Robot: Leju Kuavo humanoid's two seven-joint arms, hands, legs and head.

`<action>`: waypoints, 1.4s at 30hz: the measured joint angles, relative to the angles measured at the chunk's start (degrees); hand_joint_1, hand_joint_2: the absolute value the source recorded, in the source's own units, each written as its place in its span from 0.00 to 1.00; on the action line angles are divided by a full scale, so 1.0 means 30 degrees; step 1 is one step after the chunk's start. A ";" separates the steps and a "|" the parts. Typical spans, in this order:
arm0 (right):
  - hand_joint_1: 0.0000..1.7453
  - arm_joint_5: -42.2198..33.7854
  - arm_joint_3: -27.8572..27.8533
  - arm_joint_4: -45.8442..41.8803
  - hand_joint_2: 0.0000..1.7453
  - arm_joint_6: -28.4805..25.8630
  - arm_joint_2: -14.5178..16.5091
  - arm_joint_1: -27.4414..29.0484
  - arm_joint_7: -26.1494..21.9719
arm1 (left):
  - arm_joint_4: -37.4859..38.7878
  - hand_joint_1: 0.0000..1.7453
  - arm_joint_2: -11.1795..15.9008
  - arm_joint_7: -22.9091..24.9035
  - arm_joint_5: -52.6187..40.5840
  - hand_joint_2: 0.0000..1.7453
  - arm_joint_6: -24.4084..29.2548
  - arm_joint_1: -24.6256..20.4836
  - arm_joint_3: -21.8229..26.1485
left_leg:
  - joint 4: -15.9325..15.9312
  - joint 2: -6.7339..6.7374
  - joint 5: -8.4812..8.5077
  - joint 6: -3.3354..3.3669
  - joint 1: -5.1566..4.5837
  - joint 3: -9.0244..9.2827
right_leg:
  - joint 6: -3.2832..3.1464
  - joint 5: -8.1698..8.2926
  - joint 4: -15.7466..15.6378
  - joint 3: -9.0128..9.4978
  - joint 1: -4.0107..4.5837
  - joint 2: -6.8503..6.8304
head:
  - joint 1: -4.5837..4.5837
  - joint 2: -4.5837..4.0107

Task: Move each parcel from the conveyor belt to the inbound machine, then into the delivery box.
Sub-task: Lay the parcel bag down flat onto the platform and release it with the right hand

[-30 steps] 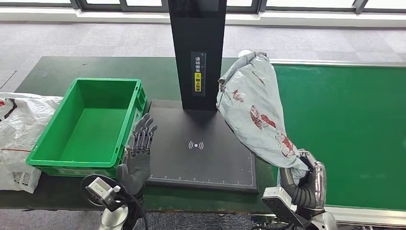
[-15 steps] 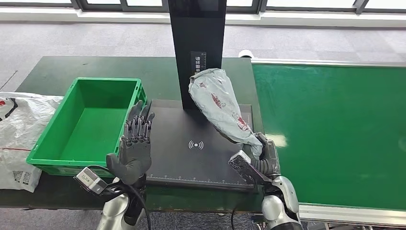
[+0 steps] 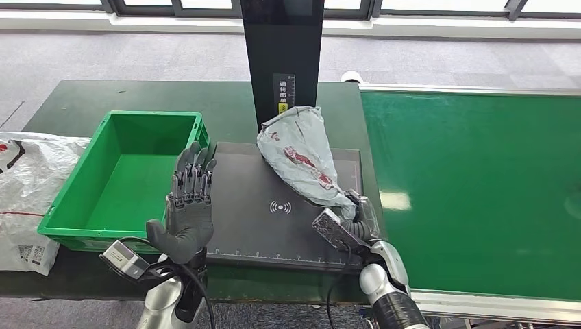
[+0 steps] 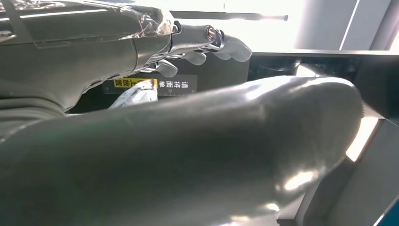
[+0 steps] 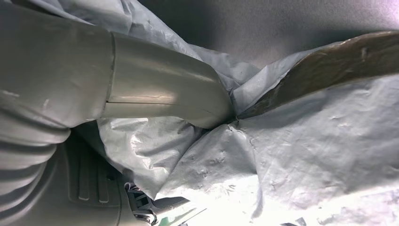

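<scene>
One parcel (image 3: 299,159), right hand (image 3: 351,218) gripping | one crate (image 3: 72,197) | left hand (image 3: 188,205) empty

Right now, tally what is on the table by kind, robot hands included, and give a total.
Grey parcel: 1, held by the right robot hand
Green box: 1
Black inbound machine: 1
White bag at the table's left end: 1
Robot hands: 2, the left robot hand holding nothing
Total: 6

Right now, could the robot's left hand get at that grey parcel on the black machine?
Probably yes. The left hand is open and raised at the black platform's left edge, with bare surface between it and the grey parcel, which the right hand grips.
</scene>
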 joint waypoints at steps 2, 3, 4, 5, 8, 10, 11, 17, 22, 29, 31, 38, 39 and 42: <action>1.00 0.0000 0.0000 0.0215 1.00 -0.0002 0.0016 -0.0102 -0.0004 | -0.0005 0.00 0.0000 0.0000 0.0000 0.00 0.0002 0.0001 0.0000 | 0.0000 0.0001 0.0000 0.0000 0.0000 0.0000 | 0.0000 0.0000 0.0000 -0.0001 0.0000 0.0000 | 0.0000 0.0000; 1.00 0.0000 0.0000 0.0300 1.00 -0.0004 0.0026 -0.0141 -0.0002 | -0.0009 0.00 0.0002 0.0000 -0.0002 0.00 0.0004 0.0001 0.0000 | 0.0000 0.0001 0.0000 0.0000 0.0000 0.0000 | 0.0000 0.0000 -0.0001 -0.0001 0.0000 0.0001 | 0.0000 0.0000; 1.00 0.0000 0.0000 0.0372 1.00 -0.0005 0.0035 -0.0173 0.0000 | -0.0011 0.00 0.0002 0.0002 -0.0004 0.00 0.0005 0.0002 0.0000 | 0.0000 0.0002 0.0000 0.0000 0.0000 0.0000 | 0.0000 0.0000 -0.0001 -0.0001 0.0000 0.0001 | 0.0000 0.0000; 1.00 0.0000 0.0000 0.0434 1.00 -0.0009 0.0040 -0.0196 0.0002 | -0.0016 0.00 0.0002 0.0002 -0.0005 0.00 0.0007 0.0002 0.0000 | 0.0000 0.0002 0.0000 0.0000 0.0000 0.0001 | 0.0000 0.0000 -0.0001 -0.0001 0.0000 0.0001 | 0.0000 0.0000; 1.00 0.0000 0.0002 0.0601 1.00 0.0046 0.0056 -0.0265 -0.0072 | -0.0046 0.00 0.0004 0.0002 -0.0009 0.00 0.0038 0.0008 0.0000 | 0.0000 0.0002 0.0000 0.0000 0.0000 0.0001 | 0.0000 0.0000 -0.0001 0.0002 0.0000 0.0001 | 0.0000 0.0000; 1.00 -0.0049 0.0038 0.0795 1.00 0.0235 0.0128 -0.0385 -0.0301 | -0.0098 0.00 0.0005 0.0002 -0.0031 0.00 0.0164 0.0023 0.0000 | -0.0001 0.0005 0.0000 0.0000 0.0001 0.0002 | -0.0002 0.0002 0.0001 0.0001 0.0001 0.0006 | 0.0000 0.0000; 1.00 -0.0110 0.0097 0.0948 1.00 0.0337 0.0190 -0.0489 -0.0462 | -0.0129 0.00 0.0007 0.0002 -0.0044 0.00 0.0255 0.0030 0.0000 | -0.0001 0.0010 0.0000 0.0000 0.0001 0.0003 | -0.0003 0.0002 0.0001 -0.0001 0.0001 0.0012 | 0.0000 0.0000; 1.00 -0.0525 0.0678 0.2398 1.00 0.0813 0.0806 -0.1395 -0.1688 | -0.0157 0.00 0.0007 0.0000 0.0151 0.00 0.0645 0.0034 0.0000 | -0.0001 0.0018 0.0009 -0.0013 0.0005 0.0006 | -0.0005 0.0004 0.0007 -0.0011 0.0005 0.0022 | 0.0000 0.0000; 1.00 -0.0629 0.1584 0.3064 1.00 0.1171 0.1561 -0.1564 -0.3079 | -0.0062 0.00 0.0007 0.0005 0.0293 0.00 0.0665 0.0013 0.0000 | -0.0001 0.0021 0.0009 -0.0015 0.0012 0.0000 | -0.0006 0.0002 0.0011 -0.0025 0.0010 0.0025 | 0.0000 0.0000; 0.00 -0.1084 0.2811 0.3237 1.00 0.1556 0.2286 -0.1564 -0.4002 | 0.0109 0.00 0.0007 0.0005 0.0437 0.00 0.0661 -0.0006 0.0000 | -0.0001 0.0020 0.0008 -0.0016 0.0010 -0.0009 | -0.0005 -0.0001 0.0007 -0.0034 0.0006 0.0024 | 0.0000 0.0000; 0.00 -0.1251 0.2932 0.3237 1.00 0.1385 0.2346 -0.1560 -0.3974 | 0.0162 0.00 0.0007 0.0005 0.0424 0.00 0.0641 -0.0012 0.0000 | 0.0000 0.0020 0.0008 -0.0015 0.0008 -0.0008 | -0.0005 0.0000 0.0005 -0.0033 0.0004 0.0024 | 0.0000 0.0000; 0.00 -0.1475 0.2958 0.3237 1.00 0.1111 0.2373 -0.1557 -0.3933 | 0.0326 0.00 0.0007 0.0005 0.0393 0.00 0.0606 -0.0030 0.0000 | 0.0001 0.0021 0.0008 -0.0015 0.0006 -0.0007 | -0.0008 0.0005 0.0005 -0.0032 0.0004 0.0025 | 0.0000 0.0000; 0.00 -0.1477 0.2958 0.3237 1.00 0.1104 0.2375 -0.1557 -0.3933 | 0.0337 0.00 0.0007 0.0005 0.0393 0.00 0.0606 -0.0031 0.0000 | 0.0001 0.0021 0.0008 -0.0016 0.0006 -0.0007 | -0.0008 0.0005 0.0005 -0.0033 0.0004 0.0025 | 0.0000 0.0000; 0.00 -0.1484 0.2958 0.3237 1.00 0.1087 0.2379 -0.1557 -0.3933 | 0.0342 0.00 0.0007 0.0005 0.0390 0.00 0.0607 -0.0032 0.0000 | 0.0001 0.0021 0.0008 -0.0016 0.0008 -0.0008 | -0.0009 0.0005 0.0006 -0.0036 0.0006 0.0026 | 0.0000 0.0000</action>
